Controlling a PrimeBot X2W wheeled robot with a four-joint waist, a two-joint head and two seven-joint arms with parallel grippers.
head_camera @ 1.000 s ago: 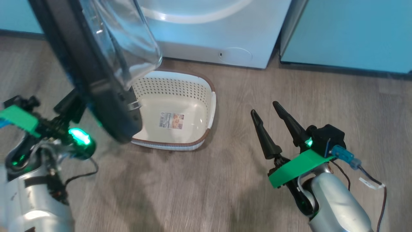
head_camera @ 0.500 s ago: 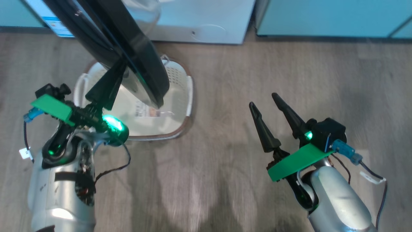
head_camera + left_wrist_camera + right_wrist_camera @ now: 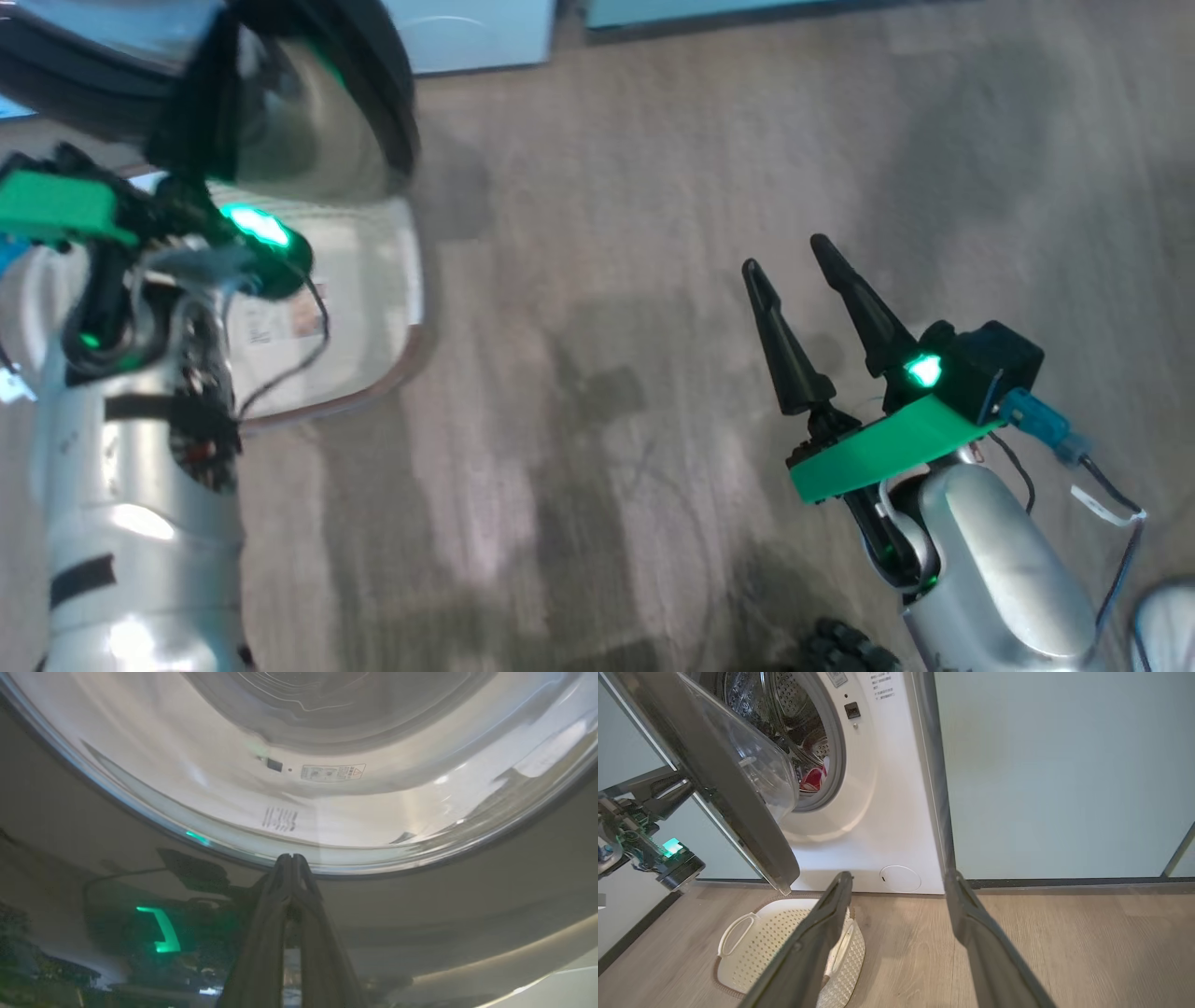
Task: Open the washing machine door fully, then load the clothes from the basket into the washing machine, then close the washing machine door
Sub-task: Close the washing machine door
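While the washing machine door (image 3: 738, 807) stands half open, swung out at an angle from the left side of the washing machine (image 3: 887, 812), the left gripper (image 3: 290, 858) sits at its outer face with its jaws pressed together. The tips lie right where the glossy black rim meets the clear glass bowl (image 3: 327, 812), and they appear to touch it. The red clothes (image 3: 813, 780) lie inside the steel drum, low at the near lip of the opening, against the grey seal. The basket (image 3: 775, 933) rests on the wooden floor (image 3: 653, 280) just in front of the machine, under the lower edge of the door, a paper label (image 3: 275, 322) on its bottom. The right gripper (image 3: 789, 259) hangs over bare floor, well apart from the basket and to its right, jaws wide apart and holding nothing. A pale teal cabinet (image 3: 1064, 765) stands just to the right of the machine.
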